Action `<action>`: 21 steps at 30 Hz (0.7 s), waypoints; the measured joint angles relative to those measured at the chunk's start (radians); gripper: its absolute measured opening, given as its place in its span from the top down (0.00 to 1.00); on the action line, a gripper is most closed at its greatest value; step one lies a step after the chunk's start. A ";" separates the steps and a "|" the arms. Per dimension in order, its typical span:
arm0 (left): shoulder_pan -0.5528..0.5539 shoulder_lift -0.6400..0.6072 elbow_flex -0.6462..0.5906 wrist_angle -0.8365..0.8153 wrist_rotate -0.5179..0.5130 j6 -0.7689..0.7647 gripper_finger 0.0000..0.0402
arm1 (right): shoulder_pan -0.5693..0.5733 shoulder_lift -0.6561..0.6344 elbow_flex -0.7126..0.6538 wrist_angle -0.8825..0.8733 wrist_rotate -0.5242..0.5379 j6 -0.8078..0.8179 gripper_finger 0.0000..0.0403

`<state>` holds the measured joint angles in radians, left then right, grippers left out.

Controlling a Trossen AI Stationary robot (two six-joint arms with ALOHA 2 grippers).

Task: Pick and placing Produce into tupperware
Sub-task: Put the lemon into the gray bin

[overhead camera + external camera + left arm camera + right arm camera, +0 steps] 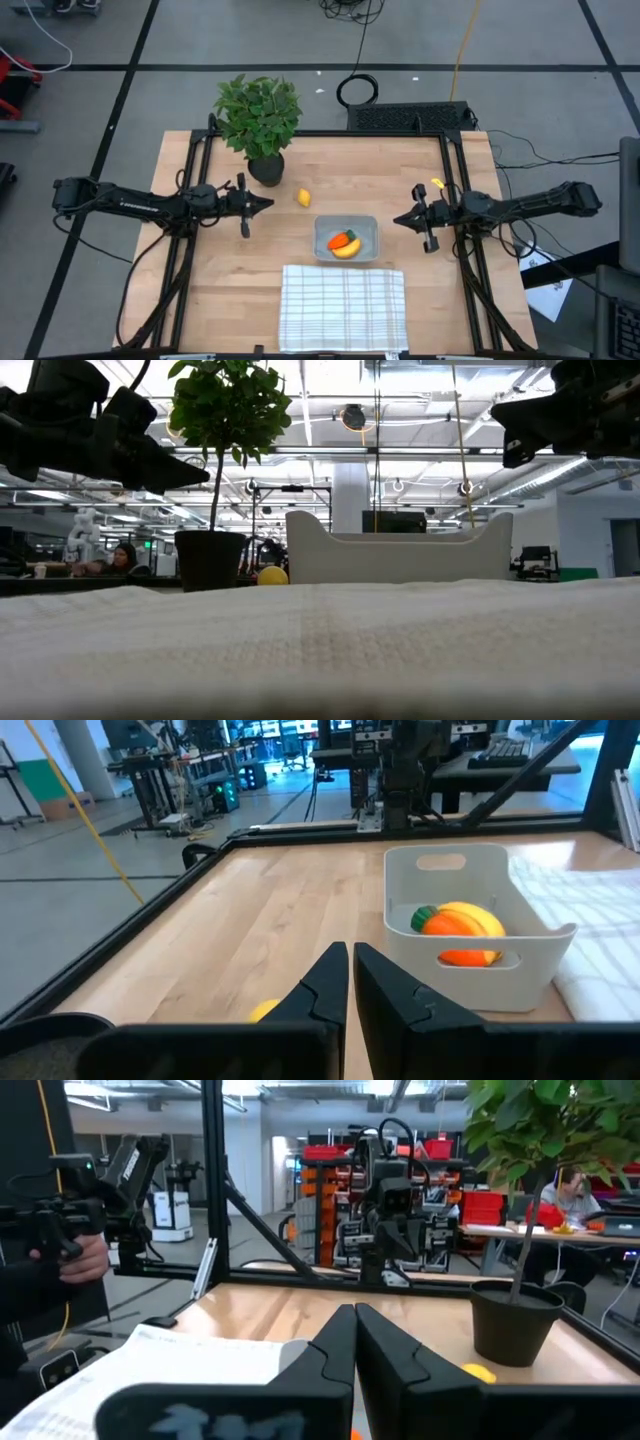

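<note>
The translucent grey tupperware [346,239] sits mid-table and holds the orange carrot [452,925] and the yellow banana [476,916], which lie side by side inside it. The small yellow lemon [304,197] rests on the bare wood between the plant pot and the tupperware. My left gripper [268,203] hovers shut just left of the lemon, pointing right. In its wrist view [350,970] the lemon [265,1010] peeks out beside the fingers. My right gripper [397,220] hovers shut to the right of the tupperware, pointing left.
A leafy potted plant [258,120] stands at the far side, its black pot [266,168] close behind the lemon. A white grid-striped cloth [342,307] lies at the near edge, just in front of the tupperware. A person's hand [60,1260] shows beyond the table.
</note>
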<state>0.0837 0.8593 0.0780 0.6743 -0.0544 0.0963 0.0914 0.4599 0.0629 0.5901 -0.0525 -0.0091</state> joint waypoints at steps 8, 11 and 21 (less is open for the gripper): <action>0.000 0.000 0.055 -0.184 -0.005 0.021 0.94 | 0.000 -0.006 -0.006 -0.001 0.000 0.000 1.00; 0.000 0.010 0.150 -0.352 -0.007 0.023 0.94 | 0.000 -0.006 -0.007 -0.004 0.000 -0.001 1.00; 0.000 0.073 0.343 -0.510 -0.008 0.063 0.94 | 0.000 -0.006 -0.009 -0.004 0.000 -0.003 1.00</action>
<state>0.0837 0.9322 0.4206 0.1641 -0.0620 0.1595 0.0914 0.4541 0.0544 0.5865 -0.0525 -0.0122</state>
